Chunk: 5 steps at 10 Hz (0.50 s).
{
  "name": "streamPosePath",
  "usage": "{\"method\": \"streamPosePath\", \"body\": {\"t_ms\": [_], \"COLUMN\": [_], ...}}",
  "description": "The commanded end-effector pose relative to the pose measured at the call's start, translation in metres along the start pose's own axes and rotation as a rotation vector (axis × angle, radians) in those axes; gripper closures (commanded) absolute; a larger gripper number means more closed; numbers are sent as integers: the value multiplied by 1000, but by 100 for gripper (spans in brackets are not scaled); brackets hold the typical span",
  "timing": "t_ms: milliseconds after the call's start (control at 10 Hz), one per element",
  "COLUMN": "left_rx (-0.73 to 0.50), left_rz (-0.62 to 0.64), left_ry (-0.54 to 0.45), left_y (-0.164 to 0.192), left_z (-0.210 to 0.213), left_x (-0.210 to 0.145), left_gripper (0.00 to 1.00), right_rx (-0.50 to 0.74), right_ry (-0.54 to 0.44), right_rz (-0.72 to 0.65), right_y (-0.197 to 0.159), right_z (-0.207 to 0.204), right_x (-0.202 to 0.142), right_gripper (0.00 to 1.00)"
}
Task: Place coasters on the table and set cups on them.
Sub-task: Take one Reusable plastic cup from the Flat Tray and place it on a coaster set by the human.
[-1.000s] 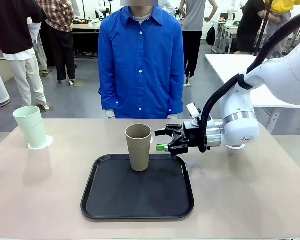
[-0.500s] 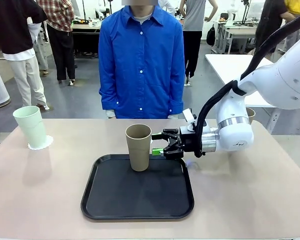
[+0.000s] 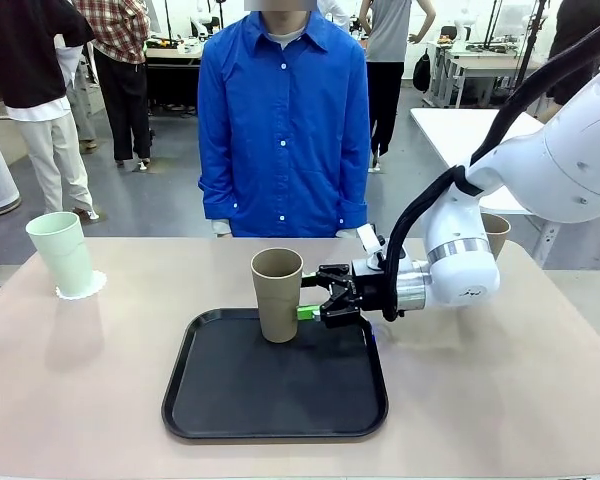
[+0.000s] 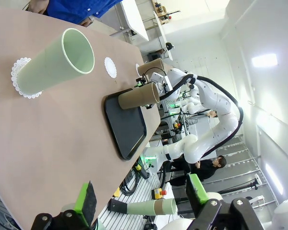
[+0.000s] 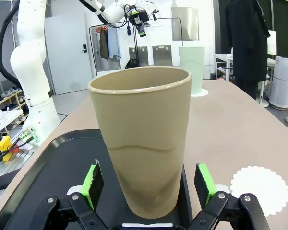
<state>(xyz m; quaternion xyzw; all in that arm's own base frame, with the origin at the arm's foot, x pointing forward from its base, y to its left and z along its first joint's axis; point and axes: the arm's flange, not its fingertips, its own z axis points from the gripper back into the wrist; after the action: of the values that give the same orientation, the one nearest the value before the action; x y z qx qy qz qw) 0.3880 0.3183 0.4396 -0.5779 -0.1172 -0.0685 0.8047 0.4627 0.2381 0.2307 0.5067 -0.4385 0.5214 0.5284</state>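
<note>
Two green pads of the right gripper (image 5: 149, 184) sit wide open either side of the taupe cup (image 3: 277, 294) on the black tray (image 3: 220, 400), not squeezing it. Left gripper (image 4: 140, 202) is open too, holding nothing.

a flat rectangular tray (image 3: 230, 400) lies at the middle of the wide tabletop (image 3: 500, 390). a tall handleless tumbler (image 3: 277, 294) stands on the tray's far edge, at twelve o'clock. at its three o'clock, the right gripper (image 3: 313, 298) brackets it. another tumbler (image 3: 62, 253) stands on a lacy paper disc (image 3: 90, 287) at ten o'clock of the tray. a third tumbler (image 3: 495, 234) stands at two o'clock, behind the right arm.
</note>
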Motion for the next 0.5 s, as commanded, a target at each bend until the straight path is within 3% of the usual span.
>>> {"method": "streamPosePath", "body": {"t_ms": [0, 400], "left_rx": [-4, -4], "left_rz": [-7, -7], "left_ry": [3, 3], "left_y": [-2, -2], "left_z": [2, 2], "left_x": [-1, -1], "left_gripper": [0, 0], "right_rx": [-35, -2], "right_ry": [2, -13], "right_rz": [24, 37], "right_y": [-1, -14], "right_z": [-11, -23], "right_x": [-5, -12], "right_gripper": [0, 0]}}
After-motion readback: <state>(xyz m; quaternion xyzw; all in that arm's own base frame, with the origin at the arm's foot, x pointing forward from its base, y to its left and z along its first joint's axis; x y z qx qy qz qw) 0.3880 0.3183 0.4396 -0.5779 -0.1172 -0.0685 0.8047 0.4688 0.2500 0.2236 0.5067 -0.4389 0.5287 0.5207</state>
